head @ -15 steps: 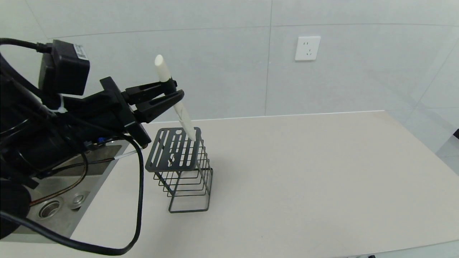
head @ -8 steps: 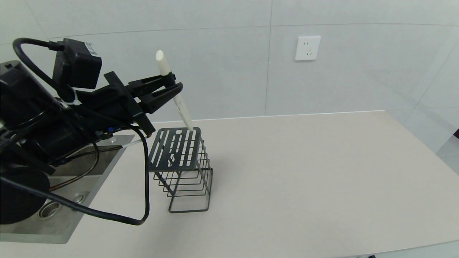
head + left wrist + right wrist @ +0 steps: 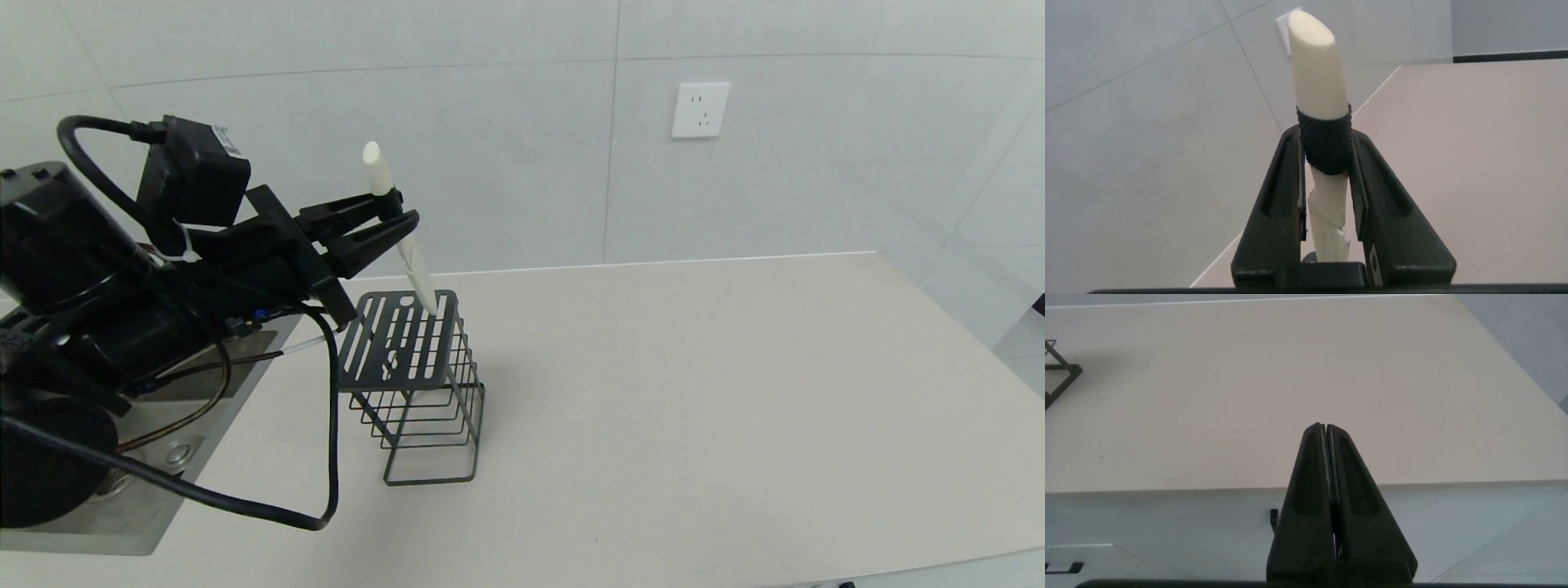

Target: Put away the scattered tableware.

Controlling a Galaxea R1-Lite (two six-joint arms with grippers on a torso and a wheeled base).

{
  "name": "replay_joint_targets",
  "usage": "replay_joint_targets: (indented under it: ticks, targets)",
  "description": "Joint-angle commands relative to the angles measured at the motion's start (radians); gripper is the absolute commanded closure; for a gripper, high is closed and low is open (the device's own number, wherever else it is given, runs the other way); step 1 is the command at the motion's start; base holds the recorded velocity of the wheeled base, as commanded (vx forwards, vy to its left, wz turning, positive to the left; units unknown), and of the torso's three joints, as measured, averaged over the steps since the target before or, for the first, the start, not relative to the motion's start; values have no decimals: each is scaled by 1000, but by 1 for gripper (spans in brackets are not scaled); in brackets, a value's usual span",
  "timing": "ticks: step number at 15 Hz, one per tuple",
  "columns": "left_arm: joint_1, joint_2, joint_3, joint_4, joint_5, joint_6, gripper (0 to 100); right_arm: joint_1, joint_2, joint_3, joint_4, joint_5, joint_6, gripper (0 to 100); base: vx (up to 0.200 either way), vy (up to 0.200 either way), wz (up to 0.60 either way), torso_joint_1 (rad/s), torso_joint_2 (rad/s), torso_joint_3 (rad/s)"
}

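Gripping a white utensil (image 3: 415,263) at mid-length, the left tool (image 3: 397,214) hung just above the black wire rack (image 3: 424,425), on the rack's left side. Its two fingers were narrowed onto the utensil, which was tilted: the rounded upper end leaned up and away to the left of the rack, and the pointed lower end came down to the rack's slotted top plate (image 3: 384,351) near its far right corner. Whether the point had entered a slot could not be told. In the left wrist view the utensil (image 3: 1319,65) rose between the dark fingers of the left tool (image 3: 1324,151), its blunt end well past them.

The rack stood upright on the pale table (image 3: 694,392). A steel sink (image 3: 155,425) lay in the table just to the left of the rack, under the left arm. A wall socket (image 3: 700,109) sat on the tiled wall behind the rack, up and to its right.

The right tool (image 3: 1327,434) had its fingers pressed together with nothing between them. It was well apart from the rack (image 3: 1056,371), whose corner showed across the table (image 3: 1315,367).
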Motion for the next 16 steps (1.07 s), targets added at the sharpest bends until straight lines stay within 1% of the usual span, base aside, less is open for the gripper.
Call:
replay_joint_targets:
  ticks: [1, 4, 16]
  targets:
    - [-3, 2, 3, -1, -1, 0, 100, 0, 2, 0, 1, 0, 0, 100, 0, 0, 0, 0, 0, 0]
    - [-13, 5, 6, -1, 1, 0, 100, 0, 1, 0, 1, 0, 0, 100, 0, 0, 0, 0, 0, 0]
    - [-11, 42, 11, -1, 3, -1, 100, 0, 2, 0, -1, -1, 0, 100, 0, 0, 0, 0, 0, 0]
